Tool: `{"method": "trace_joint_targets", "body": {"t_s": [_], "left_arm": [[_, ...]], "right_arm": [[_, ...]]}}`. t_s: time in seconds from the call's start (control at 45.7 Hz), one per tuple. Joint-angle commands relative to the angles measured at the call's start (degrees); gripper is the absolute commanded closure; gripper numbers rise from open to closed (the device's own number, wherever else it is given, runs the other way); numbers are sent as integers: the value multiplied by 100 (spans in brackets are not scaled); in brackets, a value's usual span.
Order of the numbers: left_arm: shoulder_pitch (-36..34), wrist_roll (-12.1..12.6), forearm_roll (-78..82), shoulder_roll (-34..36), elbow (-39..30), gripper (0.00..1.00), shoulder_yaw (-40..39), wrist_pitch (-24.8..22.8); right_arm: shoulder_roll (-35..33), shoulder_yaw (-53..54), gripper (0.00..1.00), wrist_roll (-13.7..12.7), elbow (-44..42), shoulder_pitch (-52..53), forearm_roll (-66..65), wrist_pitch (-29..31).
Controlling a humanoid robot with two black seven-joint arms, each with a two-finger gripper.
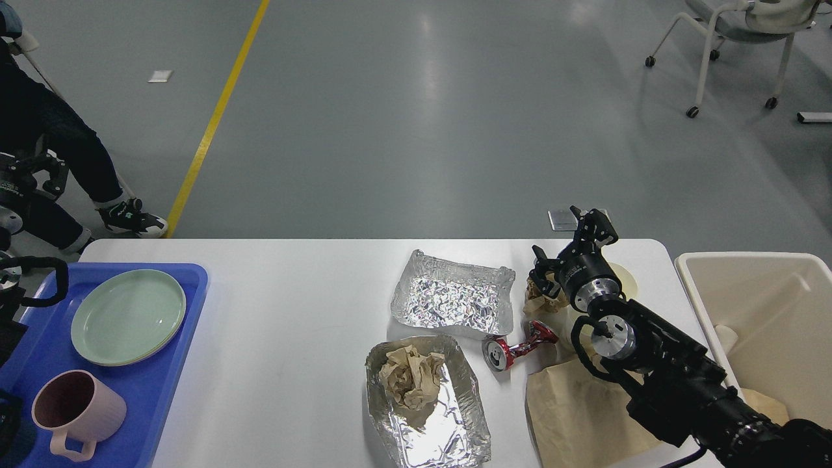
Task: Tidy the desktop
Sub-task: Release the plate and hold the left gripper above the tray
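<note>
The big white worktop [279, 338] fills the lower part of the view. My right pincer [567, 242] hangs over its far right corner with its two fingers spread wide and nothing in them. Just under it sits a crumpled brown paper [538, 294]. A squashed red can [517, 350] lies near the middle, to the right of two foil trays [452, 299]. The nearer foil tray [426, 406] has a paper ball inside. A blue tray [156, 383] at the left edge carries a green plate [128, 316] and a pink mug [77, 409]. A beige bin [767, 312] stands beside the right edge. My left pincer shows at the left edge.
</note>
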Motion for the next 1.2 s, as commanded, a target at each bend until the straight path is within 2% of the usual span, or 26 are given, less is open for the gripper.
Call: {"method": "trace_joint_targets", "body": {"t_s": [0.0,0.131,0.503,0.613,0.744,1.05,1.182], "left_arm": [[-21,-20,5,-50,-7,4,50,-4],[-21,68,57,-173,-16,4,103,-12],[-30,42,67,-182,-51,4,182,-30],[-4,-29,58,-392,-51,4,173,-39],[137,-152,58,-639,-51,4,164,-109],[638,-143,67,-797,-78,4,173,-118],[656,-90,67,-806,-87,4,199,-311]], "right_arm": [[0,0,0,8,0,-2,0,0],[0,0,0,-1,0,-2,0,0],[0,0,0,8,0,-2,0,0],[0,0,0,-1,0,7,0,0],[0,0,0,-1,0,-2,0,0],[0,0,0,8,0,-2,0,0],[0,0,0,-1,0,-2,0,0]]}}
